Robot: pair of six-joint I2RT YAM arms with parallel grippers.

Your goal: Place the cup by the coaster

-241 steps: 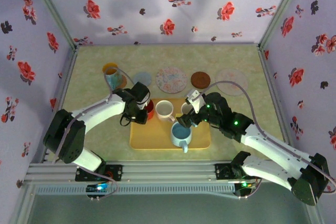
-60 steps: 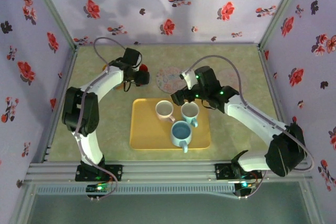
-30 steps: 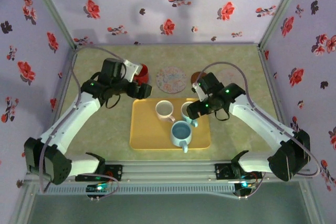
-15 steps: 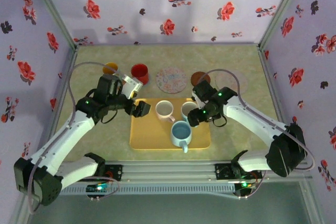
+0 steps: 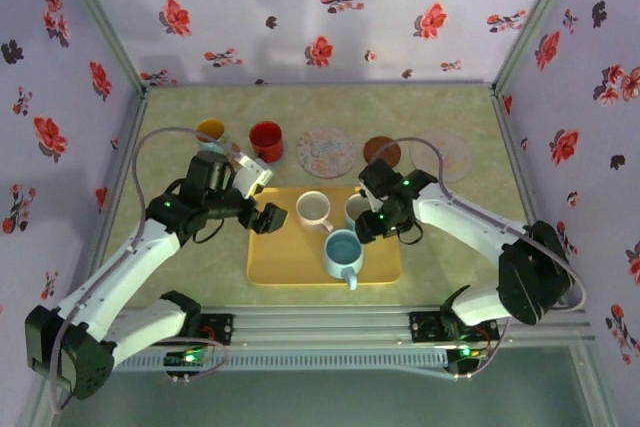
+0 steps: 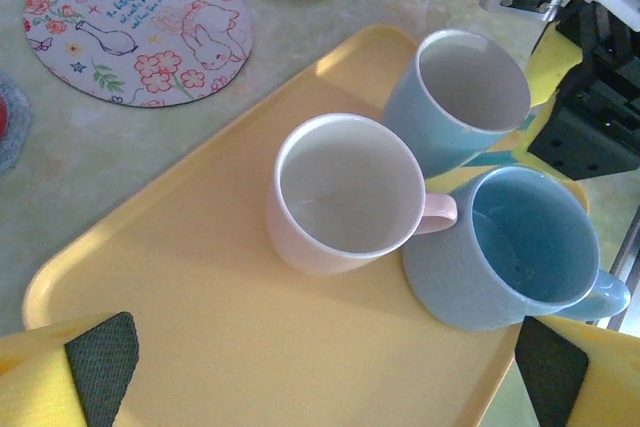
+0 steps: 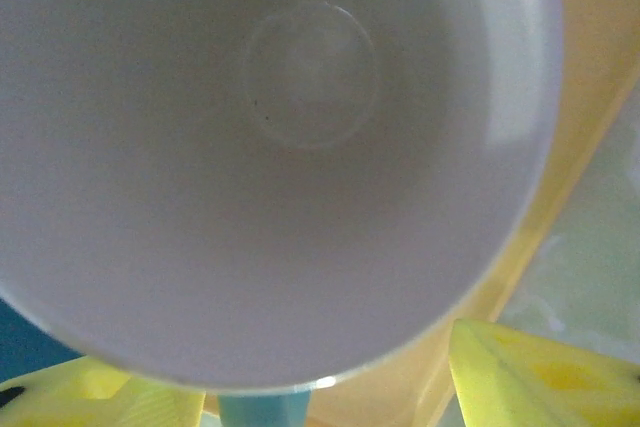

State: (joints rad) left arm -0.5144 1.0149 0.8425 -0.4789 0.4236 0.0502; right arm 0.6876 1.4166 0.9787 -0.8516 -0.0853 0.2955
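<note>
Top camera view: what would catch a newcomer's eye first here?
Three cups crowd a yellow tray mid-table: a pink cup, a light blue cup and a darker blue cup nearest the arms. The right tool sits at the light blue cup. Behind the tray, a red cup stands left of a floral coaster.

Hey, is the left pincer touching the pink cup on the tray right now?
Apart. The left wrist view shows the left pincer open, with bare yellow tray between it and the pink cup.
</note>
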